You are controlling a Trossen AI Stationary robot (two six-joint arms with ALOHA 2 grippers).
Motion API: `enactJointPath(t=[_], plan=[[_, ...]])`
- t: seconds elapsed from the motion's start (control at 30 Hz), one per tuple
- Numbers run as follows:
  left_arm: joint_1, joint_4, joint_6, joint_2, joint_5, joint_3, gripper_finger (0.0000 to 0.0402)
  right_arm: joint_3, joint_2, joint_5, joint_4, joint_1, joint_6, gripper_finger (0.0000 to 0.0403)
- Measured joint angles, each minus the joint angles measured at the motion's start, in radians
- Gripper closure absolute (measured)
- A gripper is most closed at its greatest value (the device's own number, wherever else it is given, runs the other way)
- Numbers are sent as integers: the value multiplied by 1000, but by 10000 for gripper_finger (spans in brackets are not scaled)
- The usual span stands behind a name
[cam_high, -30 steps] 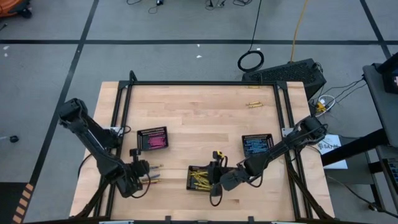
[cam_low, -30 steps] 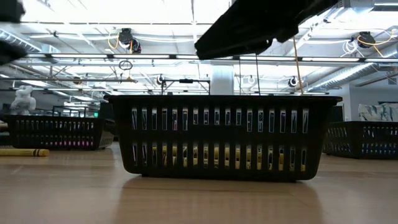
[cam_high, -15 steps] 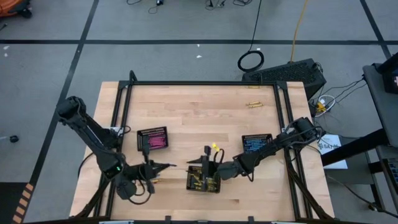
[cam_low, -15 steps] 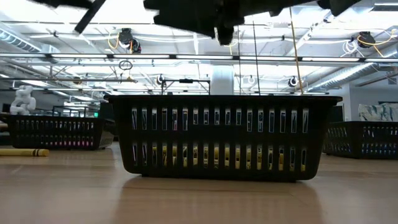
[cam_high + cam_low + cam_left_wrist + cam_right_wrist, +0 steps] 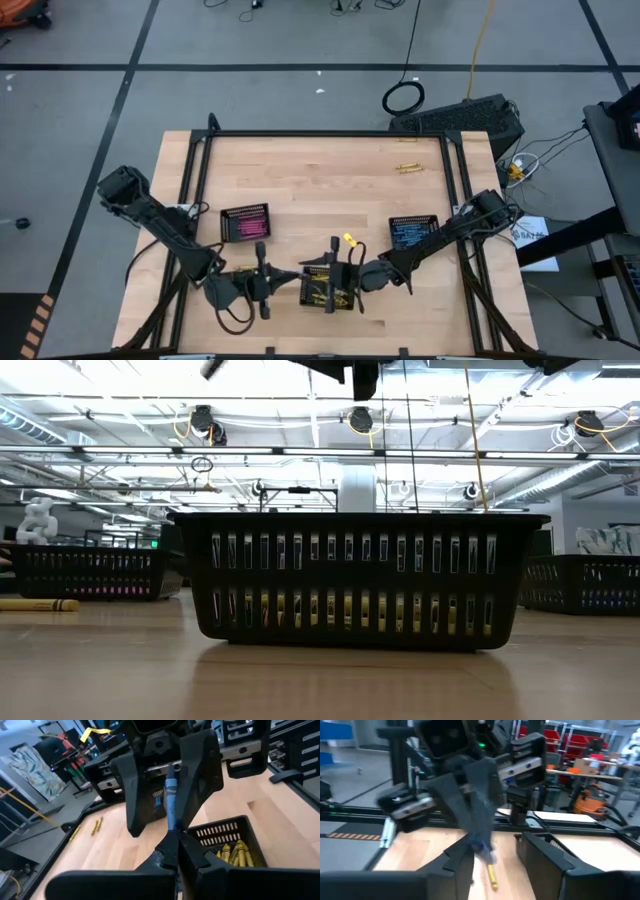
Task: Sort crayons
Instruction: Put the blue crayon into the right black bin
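Observation:
My left gripper (image 5: 285, 278) is shut on a blue crayon (image 5: 171, 802) in the air, just left of the middle black mesh tray (image 5: 328, 290), which holds yellow crayons (image 5: 231, 852). My right gripper (image 5: 312, 272) is open and faces the left one. Its two fingers (image 5: 199, 775) stand on either side of the crayon's free end without touching it. In the right wrist view the crayon (image 5: 481, 840) shows blurred between my right fingers. A tray with pink crayons (image 5: 245, 223) stands far left of the middle tray. A tray with blue crayons (image 5: 413, 233) stands to its right. My left gripper pinches the blue crayon by its near end (image 5: 172, 832) between the tips of its two shut fingers. The fingers come about level from the table's left and lie along the crayon. The crayon sticks out beyond the fingertips, lifted clear of table and tray.
Three yellow crayons (image 5: 407, 167) lie near the table's far right corner. One yellow crayon (image 5: 38, 604) lies on the wood left of the middle tray, and another crayon (image 5: 492, 877) lies on the wood below the grippers. A black frame runs along the table's edges.
My left gripper has risen from the loose crayons at the near left and gone toward the table's right, up to the middle tray. My right gripper has risen from over the tray, drawn toward the far edge and turned to face the left gripper.

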Motion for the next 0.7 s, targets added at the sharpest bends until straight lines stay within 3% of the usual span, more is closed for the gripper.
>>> enactJointPath(t=[0.3, 0.53, 0.7], plan=[[8, 20, 21, 2, 16, 0, 401, 0, -1, 8, -22, 14, -24, 394], [8, -6, 21, 2, 12, 0, 401, 0, -21, 58, -215, 13, 91, 400], [-14, -63, 20, -11, -87, 2, 401, 27, -83, 29, -523, 6, 307, 385]])
